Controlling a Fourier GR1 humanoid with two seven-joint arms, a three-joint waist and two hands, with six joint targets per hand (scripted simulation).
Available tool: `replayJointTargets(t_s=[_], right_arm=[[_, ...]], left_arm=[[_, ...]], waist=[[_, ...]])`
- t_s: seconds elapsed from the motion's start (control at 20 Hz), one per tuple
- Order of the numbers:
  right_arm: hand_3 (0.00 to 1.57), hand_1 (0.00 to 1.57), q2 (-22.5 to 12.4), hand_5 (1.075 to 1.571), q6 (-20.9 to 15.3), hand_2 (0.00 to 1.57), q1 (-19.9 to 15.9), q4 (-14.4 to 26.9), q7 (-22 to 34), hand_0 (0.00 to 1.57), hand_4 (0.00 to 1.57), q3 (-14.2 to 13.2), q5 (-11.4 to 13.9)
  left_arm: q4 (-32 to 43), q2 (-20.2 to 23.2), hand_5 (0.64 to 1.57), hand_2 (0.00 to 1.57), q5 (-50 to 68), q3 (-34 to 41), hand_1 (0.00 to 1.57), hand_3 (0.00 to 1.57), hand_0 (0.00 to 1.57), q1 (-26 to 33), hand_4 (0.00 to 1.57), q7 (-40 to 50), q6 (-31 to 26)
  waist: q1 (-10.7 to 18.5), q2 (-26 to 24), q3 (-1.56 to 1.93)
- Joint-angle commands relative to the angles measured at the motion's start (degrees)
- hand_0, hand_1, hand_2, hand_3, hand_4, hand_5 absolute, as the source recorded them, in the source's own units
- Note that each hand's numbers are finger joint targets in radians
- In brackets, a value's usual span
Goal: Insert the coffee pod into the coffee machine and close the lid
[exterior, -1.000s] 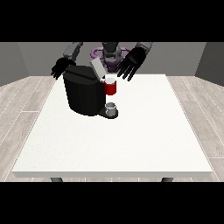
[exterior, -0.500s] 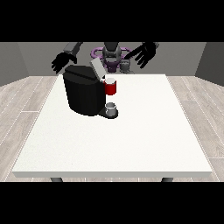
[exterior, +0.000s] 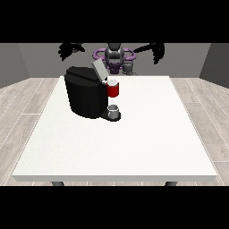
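Note:
A black coffee machine (exterior: 86, 96) stands on the white table (exterior: 134, 134) at the back left. Its grey lid (exterior: 99, 70) is tilted up and open. A red pod holder (exterior: 113, 89) with a pale top sticks out at the machine's front, above a small grey cup (exterior: 114, 110) on the drip base. The hand at the view's left (exterior: 70, 48) is raised high above the machine, fingers spread. The hand at the view's right (exterior: 156, 49) is raised well to the right of the machine, fingers hanging loose. Neither hand holds anything.
The robot's torso (exterior: 115, 58) stands behind the table's far edge. Wooden floor surrounds the table. The table's front and right parts lie bare.
Both hands have risen from either side of the machine's lid, and the one at the view's right has moved outward. The lid stays tilted open.

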Motion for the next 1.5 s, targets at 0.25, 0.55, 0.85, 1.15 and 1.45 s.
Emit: replayJointTargets(t_s=[0.25,0.55,0.85,1.15,1.45], right_arm=[[0.00,0.00,-3.86,1.571,5.73,0.00,-4.74,-4.74,2.63,0.00,0.00,-0.62,-2.95],[0.00,0.00,-4.75,1.571,6.57,0.00,-8.68,-2.60,7.65,0.00,0.00,2.01,-0.47],[0.00,0.00,-4.13,1.571,8.28,0.00,-10.62,-3.88,6.62,0.00,0.00,3.16,0.34],[0.00,0.00,-3.62,1.571,8.23,0.00,-15.15,2.36,2.44,0.00,0.00,0.44,0.07],[0.00,0.00,-3.67,1.571,7.80,0.00,-20.73,4.73,8.62,0.00,0.00,-0.94,-1.13]], left_arm=[[-4.86,-1.61,1.571,0.00,6.71,1.99,0.00,0.00,0.00,6.94,0.00,-0.44,-2.87],[-8.79,-7.14,1.571,0.00,11.18,-2.84,0.00,0.00,0.00,12.13,0.03,1.56,-2.14],[-18.63,-5.97,1.571,0.00,12.17,-3.21,0.00,0.00,0.00,17.08,0.22,3.39,-4.28],[-25.98,-6.97,1.571,0.00,14.95,-5.03,0.00,0.00,0.00,18.64,0.00,5.59,-2.73],[-33.52,-6.78,1.571,0.00,18.28,-6.83,0.00,0.00,0.00,22.77,0.00,10.95,-1.22]], waist=[[3.72,1.01,0.04],[8.56,-2.00,0.04],[8.68,1.42,0.05],[10.00,7.58,0.06],[8.66,7.88,0.05]])
